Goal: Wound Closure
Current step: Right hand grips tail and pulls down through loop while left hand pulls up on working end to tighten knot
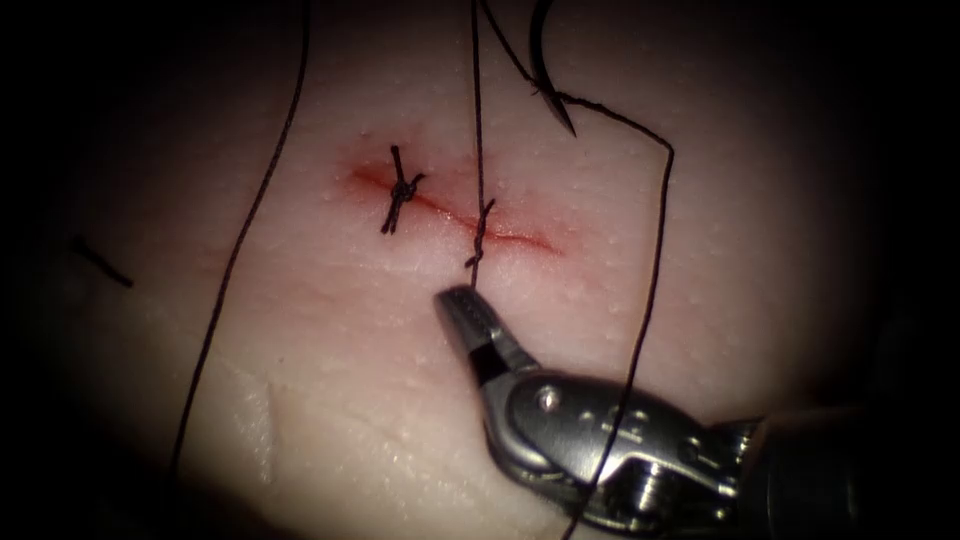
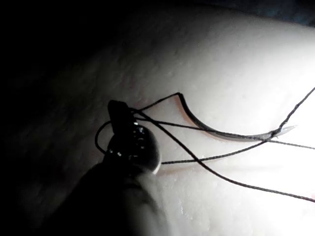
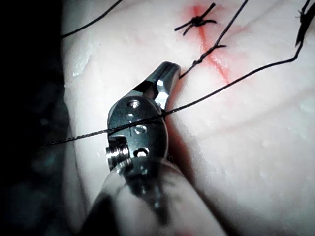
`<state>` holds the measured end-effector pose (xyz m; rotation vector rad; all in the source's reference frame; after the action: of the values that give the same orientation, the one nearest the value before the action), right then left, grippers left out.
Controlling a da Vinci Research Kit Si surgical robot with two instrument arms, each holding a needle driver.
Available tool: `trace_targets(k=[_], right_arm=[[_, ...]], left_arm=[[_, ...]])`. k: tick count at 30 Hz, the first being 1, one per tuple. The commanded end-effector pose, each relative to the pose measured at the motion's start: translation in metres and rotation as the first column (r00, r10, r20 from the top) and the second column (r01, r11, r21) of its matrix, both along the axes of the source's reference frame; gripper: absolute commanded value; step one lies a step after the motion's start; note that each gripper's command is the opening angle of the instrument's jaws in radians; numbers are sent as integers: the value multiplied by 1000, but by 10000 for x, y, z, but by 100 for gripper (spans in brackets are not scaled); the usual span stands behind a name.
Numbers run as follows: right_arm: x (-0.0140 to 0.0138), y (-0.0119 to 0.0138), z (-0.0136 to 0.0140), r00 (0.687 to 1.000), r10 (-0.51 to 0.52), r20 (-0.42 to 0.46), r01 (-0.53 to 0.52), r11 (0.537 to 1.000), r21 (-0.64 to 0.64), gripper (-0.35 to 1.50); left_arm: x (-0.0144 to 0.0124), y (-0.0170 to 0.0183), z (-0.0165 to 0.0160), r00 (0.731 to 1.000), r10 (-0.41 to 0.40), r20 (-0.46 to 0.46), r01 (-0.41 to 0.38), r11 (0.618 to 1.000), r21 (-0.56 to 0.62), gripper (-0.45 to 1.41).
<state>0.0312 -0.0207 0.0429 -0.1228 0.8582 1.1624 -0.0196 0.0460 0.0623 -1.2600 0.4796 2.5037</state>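
The cut [image 1: 520, 240] runs slantwise across the tissue [image 1: 330, 340]. A tied stitch [image 1: 400, 190] crosses its left part. Further right, a twisted run of thread [image 1: 480, 232] rises taut from the cut to the picture's upper edge. My right tool [image 1: 462, 305] sits just below that twist, jaws shut on the thread's short end [image 3: 197, 63]. The needle [image 1: 548, 70] hangs above the tissue beyond the cut, point down, not in the tissue. My left tool [image 2: 117, 110] is shut on thread beside the needle [image 2: 221, 132], with a loop of thread around it.
A long strand [image 1: 655, 290] drops from the needle down the right side and across the right tool's body. Another strand [image 1: 235, 260] runs down the left of the tissue. A short cut end of thread [image 1: 100, 262] lies far left.
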Motion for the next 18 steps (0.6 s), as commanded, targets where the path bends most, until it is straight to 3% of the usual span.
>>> trace_targets(k=[1, 8, 14, 15, 16, 17, 18], right_arm=[[6, -11, 1, 1000, -5, -5, 5, 1000, 2, -35], [10, -13, -5, 1000, -13, -16, 13, 1000, 5, -35], [3, 3, -7, 989, -78, -122, 78, 997, -4, -35], [-2, 11, -9, 981, -110, -159, 110, 994, -5, 41], [-2, 11, -9, 981, -110, -159, 110, 994, -5, 41], [-5, 13, -11, 977, -123, -173, 124, 992, -5, 61], [-8, 17, -14, 972, -142, -186, 143, 990, -9, 111]], left_arm=[[-4, 0, 7, 1000, -1, -1, 1, 1000, 1, -45], [-7, 3, 8, 1000, -7, -4, 7, 1000, 1, -45], [-13, -14, 1, 1000, 13, 24, -13, 1000, -2, -45], [-14, -29, -10, 998, 39, 43, -39, 999, -1, -45], [-14, -29, -10, 998, 39, 43, -39, 999, -1, -45], [-14, -34, -14, 998, 45, 51, -46, 999, 8, -45], [-13, -45, -24, 996, 53, 66, -55, 998, 32, -45]])
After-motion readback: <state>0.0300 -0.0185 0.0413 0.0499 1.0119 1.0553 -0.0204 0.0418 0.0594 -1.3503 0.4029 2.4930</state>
